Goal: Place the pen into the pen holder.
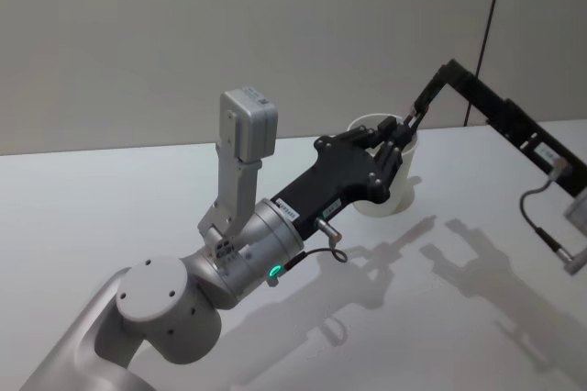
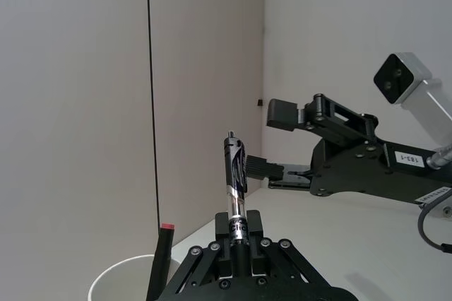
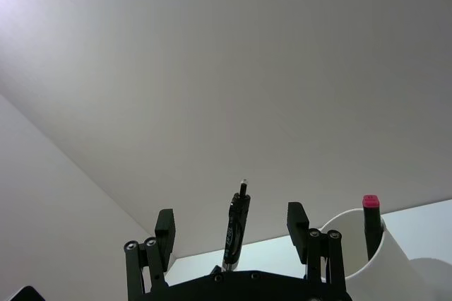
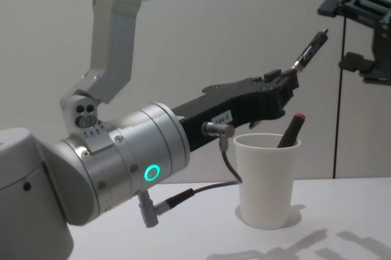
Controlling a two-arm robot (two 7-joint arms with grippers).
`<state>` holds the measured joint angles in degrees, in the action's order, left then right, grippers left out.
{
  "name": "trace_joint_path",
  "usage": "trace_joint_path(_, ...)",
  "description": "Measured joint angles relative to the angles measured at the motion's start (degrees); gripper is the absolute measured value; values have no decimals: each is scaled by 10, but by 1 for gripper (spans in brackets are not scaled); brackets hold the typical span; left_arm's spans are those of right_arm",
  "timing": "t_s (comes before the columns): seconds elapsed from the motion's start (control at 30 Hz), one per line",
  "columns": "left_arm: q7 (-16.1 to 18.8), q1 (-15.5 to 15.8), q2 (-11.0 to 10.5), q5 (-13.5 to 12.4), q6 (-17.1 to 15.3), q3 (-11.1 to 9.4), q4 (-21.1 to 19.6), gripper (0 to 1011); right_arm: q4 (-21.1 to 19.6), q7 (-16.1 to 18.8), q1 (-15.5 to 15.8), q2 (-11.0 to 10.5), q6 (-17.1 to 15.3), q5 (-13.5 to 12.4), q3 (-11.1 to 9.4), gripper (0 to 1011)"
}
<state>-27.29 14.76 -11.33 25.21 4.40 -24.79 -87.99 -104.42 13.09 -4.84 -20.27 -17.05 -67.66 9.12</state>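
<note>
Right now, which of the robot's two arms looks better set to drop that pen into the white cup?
Left. Its tool is shut on the pen, held above the pen holder. The right tool is open beyond the pen's free end, holding nothing.

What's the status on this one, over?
Left gripper shut on pen, above pen holder. Right gripper open, beside it. Red-capped marker already inside.

Label "183-1" on right arm's end effector (image 2: 279, 113); pen print unreadable.
</note>
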Motion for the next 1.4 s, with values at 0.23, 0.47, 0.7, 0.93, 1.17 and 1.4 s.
trace_joint_path(0.23, 0, 0, 0, 0, 0, 0, 0, 141, 12, -10, -14, 12, -5, 6, 12, 1001)
trace_joint_path(0.47, 0, 0, 0, 0, 0, 0, 0, 141, 24, -19, -25, 22, -7, 12, 22, 1001)
trace_joint_path(0.7, 0, 0, 0, 0, 0, 0, 0, 141, 33, -21, -31, 28, -6, 15, 30, 1001)
trace_joint_path(0.93, 0, 0, 0, 0, 0, 0, 0, 141, 39, -23, -36, 32, -4, 17, 35, 981)
trace_joint_path(1.17, 0, 0, 0, 0, 0, 0, 0, 141, 43, -23, -38, 35, -3, 18, 38, 816)
trace_joint_path(1.4, 0, 0, 0, 0, 0, 0, 0, 141, 45, -24, -40, 36, -3, 18, 40, 606)
